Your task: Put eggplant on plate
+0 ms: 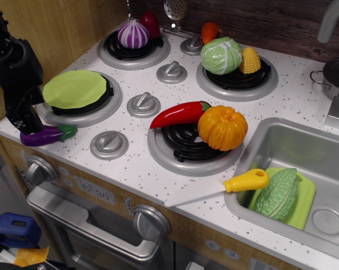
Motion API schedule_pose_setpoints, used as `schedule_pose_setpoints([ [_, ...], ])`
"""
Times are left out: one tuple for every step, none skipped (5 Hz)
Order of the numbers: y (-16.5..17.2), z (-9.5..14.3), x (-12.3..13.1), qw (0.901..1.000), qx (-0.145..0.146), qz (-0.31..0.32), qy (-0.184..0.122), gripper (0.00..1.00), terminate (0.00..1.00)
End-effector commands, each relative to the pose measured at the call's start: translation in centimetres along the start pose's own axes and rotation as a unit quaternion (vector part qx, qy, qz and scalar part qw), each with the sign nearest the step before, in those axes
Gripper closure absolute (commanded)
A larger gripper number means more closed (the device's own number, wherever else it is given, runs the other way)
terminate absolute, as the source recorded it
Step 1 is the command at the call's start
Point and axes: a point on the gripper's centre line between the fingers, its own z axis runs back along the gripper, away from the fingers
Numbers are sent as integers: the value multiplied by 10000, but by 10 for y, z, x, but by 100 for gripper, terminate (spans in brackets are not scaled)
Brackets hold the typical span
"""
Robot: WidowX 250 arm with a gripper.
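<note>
Speckled white, the desk (141, 169) carries four burners and a sink under a dark wood back wall. At its front left corner the black pincer (24, 122) hangs low over the eggplant (45, 135), covering the purple body's left end; whether its jaws are open or closed on the toy I cannot tell. The eggplant lies along the front edge, green cap pointing right, just in front of the front-left burner, where the lime plate (74, 89) rests flat. Behind, toward the back left corner, a striped onion (133, 34) sits on the rear burner. Mid-desk, a red pepper (179, 114) and an orange pumpkin (222, 127) share the front burner; a cabbage (221, 55) and corn (250, 60) sit behind. Near the front right, a yellow-handled knife (220, 188) reaches the sink (304, 146) rim.
</note>
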Motion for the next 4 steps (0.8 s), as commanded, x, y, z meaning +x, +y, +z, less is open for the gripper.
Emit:
schedule_pose_setpoints([
  [7, -2, -14, 9999, 102, -118, -26, 0, 0],
  [8, -10, -21, 9998, 90, -155, -98, 0, 0],
  [9, -16, -26, 9996, 92, -218, -177, 0, 0],
  [10, -21, -27, 9994, 113, -236, -236, 0, 0],
])
